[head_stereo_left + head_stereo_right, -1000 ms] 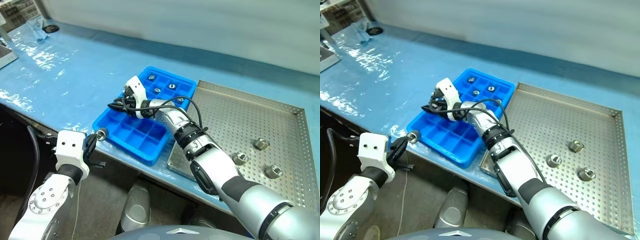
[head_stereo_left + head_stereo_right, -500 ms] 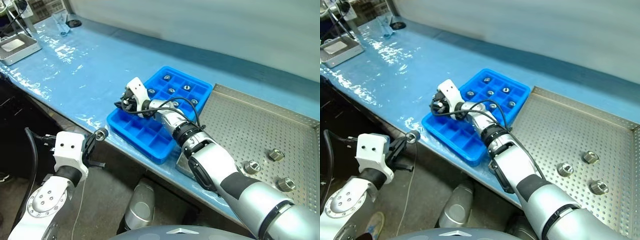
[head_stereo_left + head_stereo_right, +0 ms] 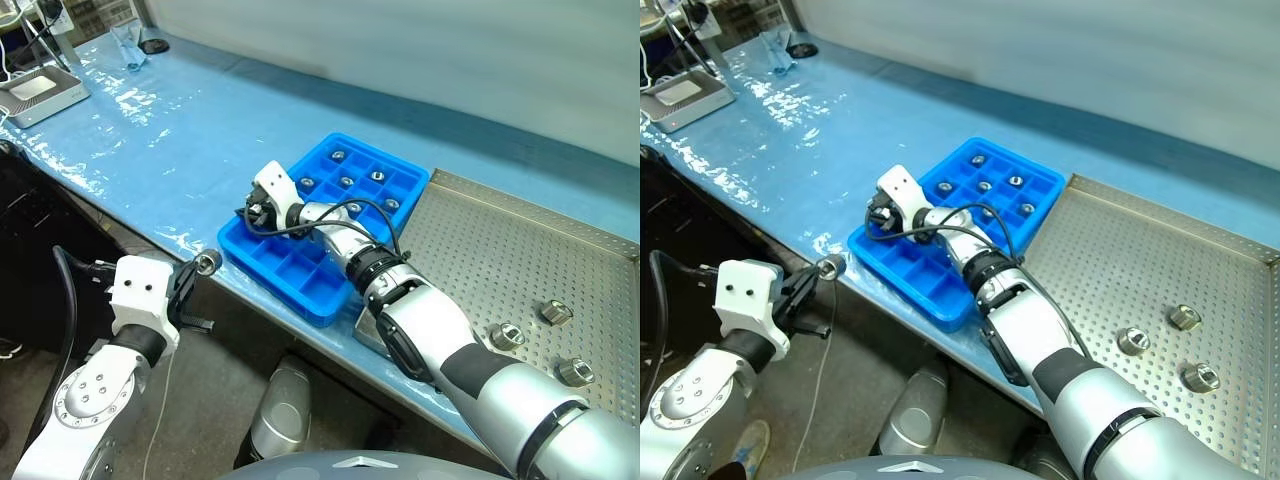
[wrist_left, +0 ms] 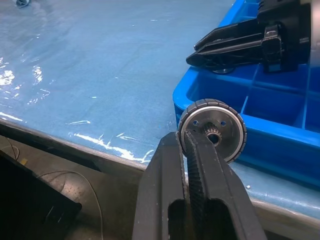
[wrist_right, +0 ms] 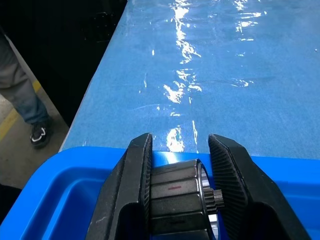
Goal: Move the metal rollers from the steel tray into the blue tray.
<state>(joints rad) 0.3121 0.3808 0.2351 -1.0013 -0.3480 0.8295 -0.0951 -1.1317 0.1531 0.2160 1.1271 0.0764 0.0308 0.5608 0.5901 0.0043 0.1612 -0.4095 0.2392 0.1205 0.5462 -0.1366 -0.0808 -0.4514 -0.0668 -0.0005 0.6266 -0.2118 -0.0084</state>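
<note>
While the right pincer (image 3: pixel 878 212) is reached across the blue tray (image 3: pixel 945 300) to its left edge, a metal roller (image 5: pixel 180 200) is kept clamped between its two black fingers, low over a compartment there, presumably so that it can be dropped straight into that cell. The left pincer (image 3: pixel 197 272) is held off the edge of the table (image 3: pixel 170 150), just short of the tray's near corner, its fingers pressed shut on a second roller (image 4: pixel 212 129), gripped at its lower rim so that its toothed centre is seen end-on (likely kept waiting while the other arm works).

Six rollers are counted in the compartments at the blue tray's far end, one to a cell; the nearer cells are seen bare. On the steel tray (image 3: pixel 470 240), set against the blue tray's right side, three rollers (image 3: pixel 506 334) are left lying well apart from the pincers, near its right portion, so the task is judged well along but unfinished.
</note>
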